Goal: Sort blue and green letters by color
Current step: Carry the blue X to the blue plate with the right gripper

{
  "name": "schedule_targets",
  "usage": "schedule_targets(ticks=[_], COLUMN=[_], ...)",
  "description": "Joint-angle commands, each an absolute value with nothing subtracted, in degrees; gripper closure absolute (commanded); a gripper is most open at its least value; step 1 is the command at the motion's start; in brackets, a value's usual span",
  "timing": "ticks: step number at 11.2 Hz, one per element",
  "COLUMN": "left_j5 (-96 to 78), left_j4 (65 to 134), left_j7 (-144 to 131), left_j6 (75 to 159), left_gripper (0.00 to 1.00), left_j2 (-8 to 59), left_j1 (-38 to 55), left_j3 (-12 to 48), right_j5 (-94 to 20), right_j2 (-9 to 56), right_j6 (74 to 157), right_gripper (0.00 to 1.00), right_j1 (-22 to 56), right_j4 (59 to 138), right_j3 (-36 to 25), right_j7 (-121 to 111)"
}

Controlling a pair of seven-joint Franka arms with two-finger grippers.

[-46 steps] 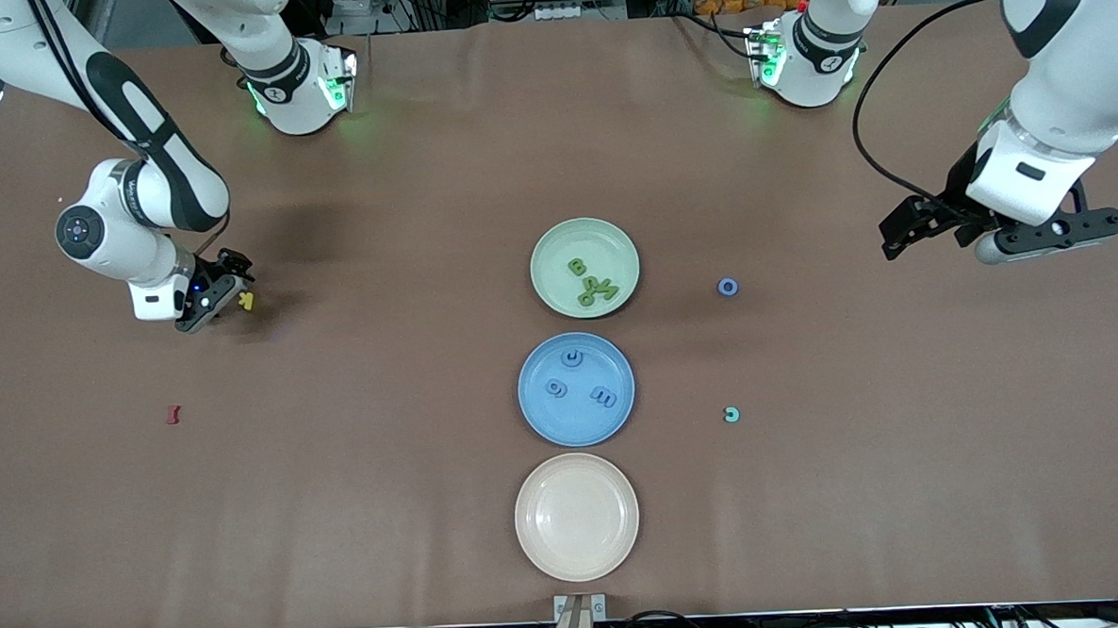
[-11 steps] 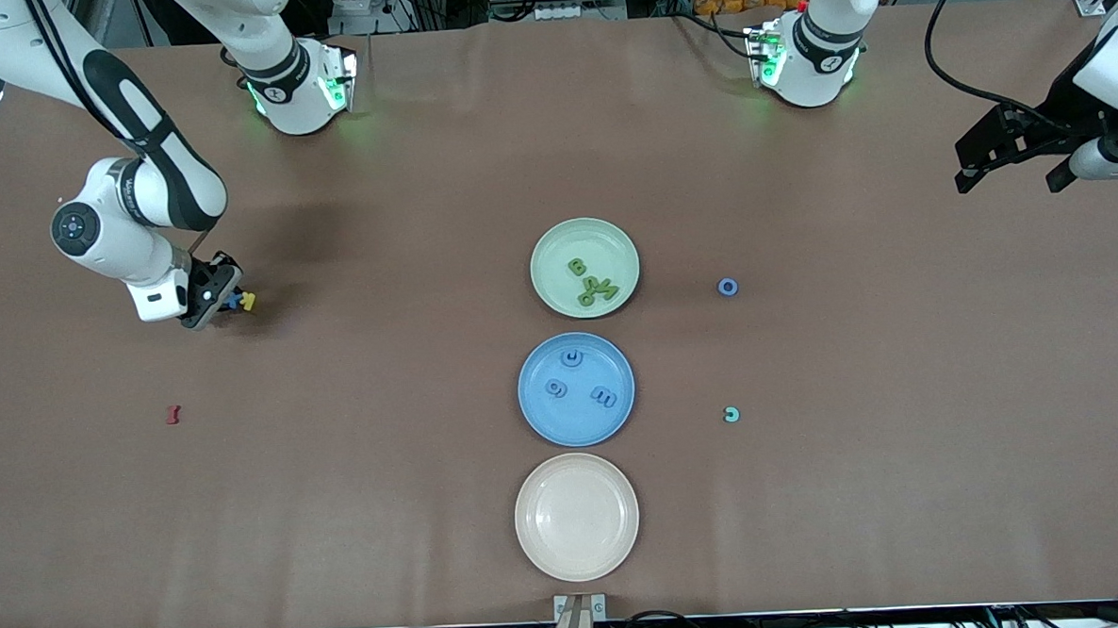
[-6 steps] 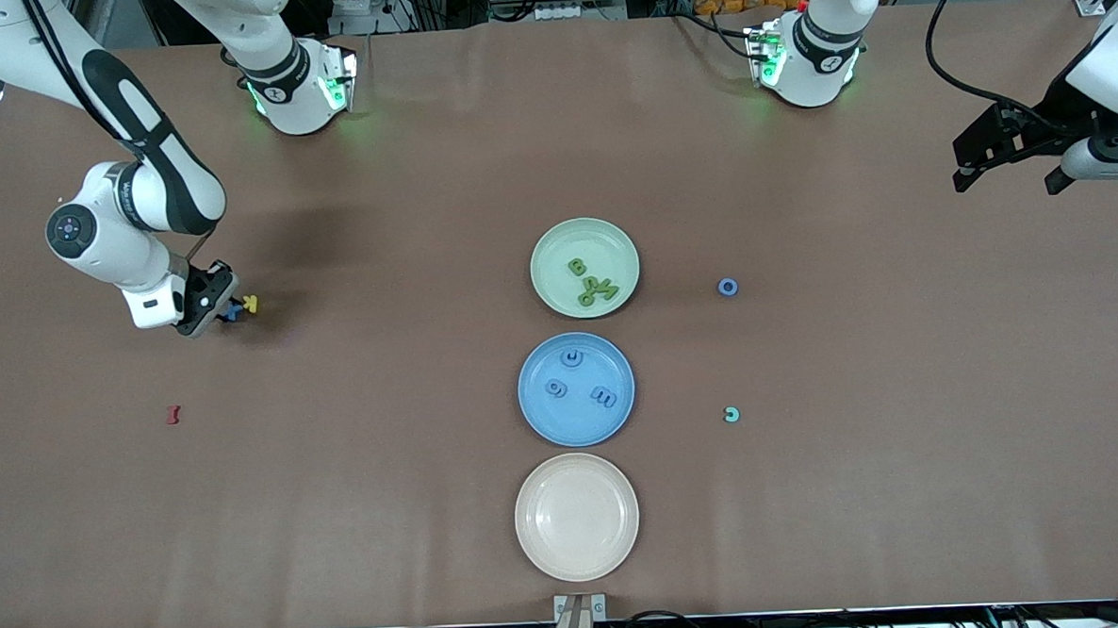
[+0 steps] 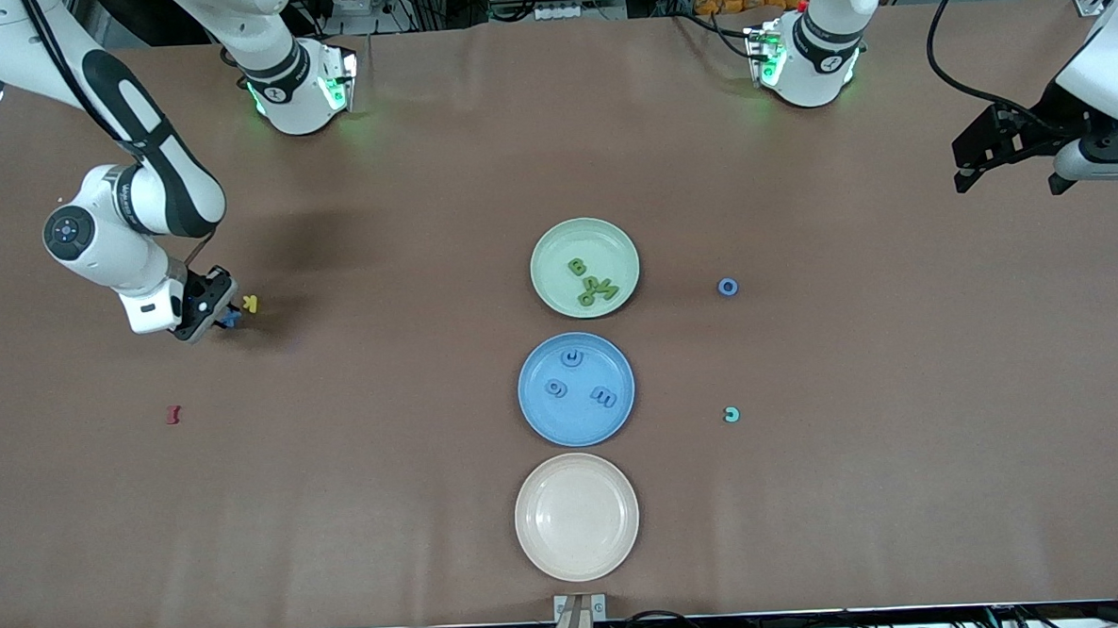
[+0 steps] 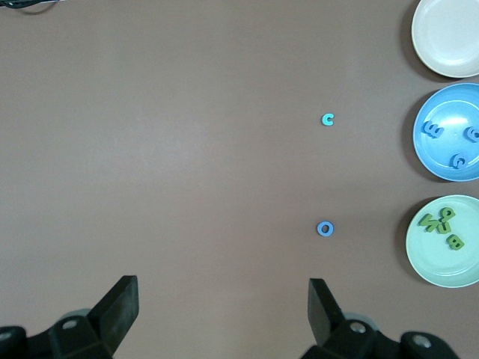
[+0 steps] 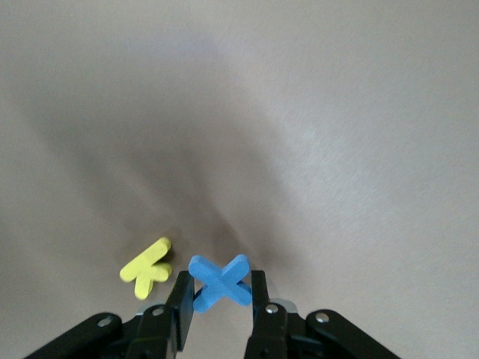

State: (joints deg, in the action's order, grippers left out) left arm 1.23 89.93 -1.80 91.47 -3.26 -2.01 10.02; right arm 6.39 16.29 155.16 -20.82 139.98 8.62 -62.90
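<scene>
Brown counter (image 4: 388, 501), right arm's end: right tool (image 6: 217, 303) now squeezing blue x (image 6: 219, 281) beside yellow K (image 6: 147, 268), ready for blue plate (image 4: 537, 426); left tool (image 5: 222, 288) waiting over left arm's end, wide open.

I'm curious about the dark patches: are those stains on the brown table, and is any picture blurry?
Front view: the dark patch beside the right gripper is the arm's soft shadow, not a stain. Right wrist view: a broad grey shadow fans out above the blue x and yellow K; both letters look sharp. Left wrist view: unevenly lit, with a soft pale glare on the table.
</scene>
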Motion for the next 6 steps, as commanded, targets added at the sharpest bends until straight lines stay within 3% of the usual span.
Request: schedule_targets(ticks=[1,6], left_j5=[1.68,0.35], left_j4=[89.91,89.91], left_j7=[-0.61,-0.88], left_j6=[91.67,91.58], left_gripper=[0.00,0.00], left_j2=[-3.87,-3.87], left_j1=[-2.37,-2.55], left_j3=[10.28,10.20], right_j5=[5.98,5.98], right_j2=[14.50,15.29], right_j6=[154.16,153.64], right_gripper=[0.76,0.76], right_j1=[-16.54,-3.20], right_j4=[138.87,134.66], right_j3=[8.79,8.79], right_j7=[-54.71,-24.16])
